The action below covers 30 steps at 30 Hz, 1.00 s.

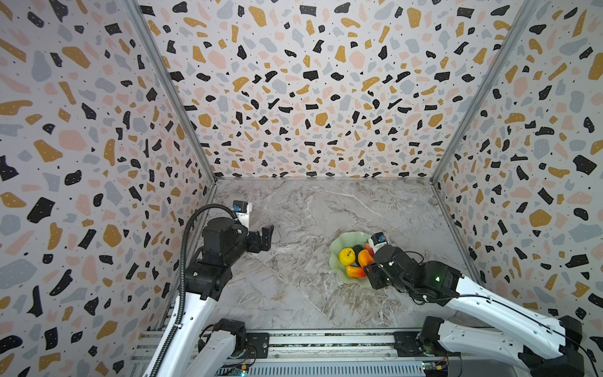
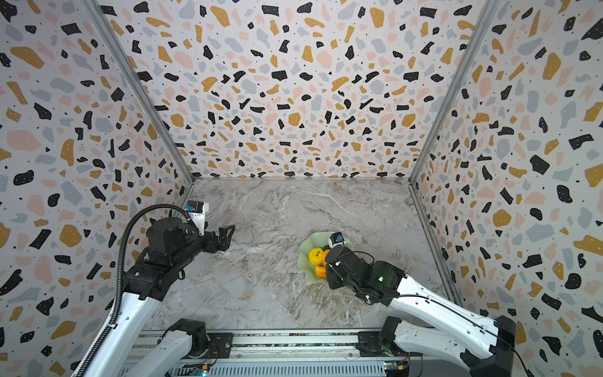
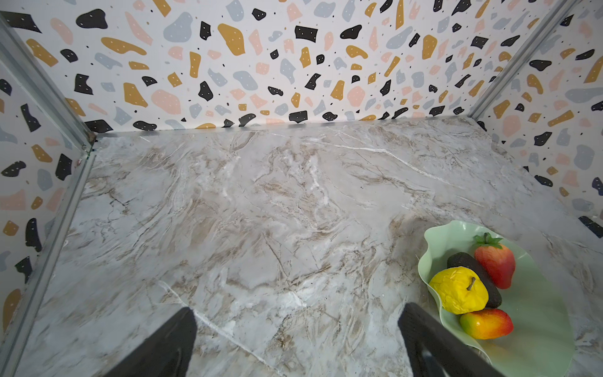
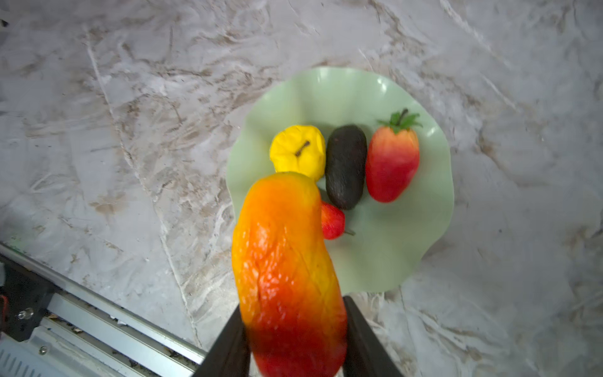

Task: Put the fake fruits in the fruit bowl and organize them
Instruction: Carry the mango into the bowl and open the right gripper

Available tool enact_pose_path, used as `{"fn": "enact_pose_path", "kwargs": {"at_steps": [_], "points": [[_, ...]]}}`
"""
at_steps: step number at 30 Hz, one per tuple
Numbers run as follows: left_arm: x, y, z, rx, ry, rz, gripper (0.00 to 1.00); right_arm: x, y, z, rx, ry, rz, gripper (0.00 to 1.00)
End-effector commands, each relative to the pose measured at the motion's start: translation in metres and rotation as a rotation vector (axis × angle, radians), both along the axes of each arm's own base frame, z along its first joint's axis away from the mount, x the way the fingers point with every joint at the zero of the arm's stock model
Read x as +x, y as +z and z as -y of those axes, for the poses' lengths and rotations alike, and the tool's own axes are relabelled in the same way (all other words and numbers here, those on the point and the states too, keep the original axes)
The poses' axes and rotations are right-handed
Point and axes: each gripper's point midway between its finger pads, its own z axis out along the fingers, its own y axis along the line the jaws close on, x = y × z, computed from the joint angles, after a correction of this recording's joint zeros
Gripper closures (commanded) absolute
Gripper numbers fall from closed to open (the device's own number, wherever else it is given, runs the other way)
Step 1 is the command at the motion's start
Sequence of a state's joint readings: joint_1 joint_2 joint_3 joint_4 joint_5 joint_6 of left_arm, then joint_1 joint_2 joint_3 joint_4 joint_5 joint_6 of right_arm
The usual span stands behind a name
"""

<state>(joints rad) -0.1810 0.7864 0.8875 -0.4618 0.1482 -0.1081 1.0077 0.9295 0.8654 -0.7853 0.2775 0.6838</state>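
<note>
- Now, the last placing is judged to be in hand: four fruits lie in the bowl [image 4: 408, 228] and the fifth one is held.
- The long orange-red fruit [image 4: 284, 248] is clamped at its red end between the jaws of the right gripper [image 4: 293, 313]. The jaws stand narrow against its sides, and its orange end sticks out well past their tips.
- Beyond that free end, the yellow apple [image 4: 298, 153], the black fruit [image 4: 345, 166] and the strawberry [image 4: 391, 163] are seen close side by side in the bowl.
- The second orange-red fruit [image 4: 332, 220] is partly hidden behind the held one, just ahead of the jaw tips.
- Whether the held fruit is lifted or rests on the bowl cannot be told.
- The left gripper [image 1: 266, 236] is found well apart from the bowl. Its jaws are spread wide, and only bare table [image 3: 261, 228] is seen between them.
- For the next move, the held fruit should probably be carried ahead of the jaws to the bare part of the bowl floor, on the strawberry's side. It should be lowered there and only then let go.
- Care is called for so that the glossy fruits already placed are not pushed over the low wavy rim.
</note>
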Motion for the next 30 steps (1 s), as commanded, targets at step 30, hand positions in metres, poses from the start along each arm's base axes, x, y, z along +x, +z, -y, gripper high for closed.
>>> {"fn": "enact_pose_path", "kwargs": {"at_steps": [30], "points": [[0.008,-0.002,0.010,-0.015,-0.038,0.028,0.01,0.036,-0.075,0.031,-0.057,-0.208,-0.121,0.68]]}}
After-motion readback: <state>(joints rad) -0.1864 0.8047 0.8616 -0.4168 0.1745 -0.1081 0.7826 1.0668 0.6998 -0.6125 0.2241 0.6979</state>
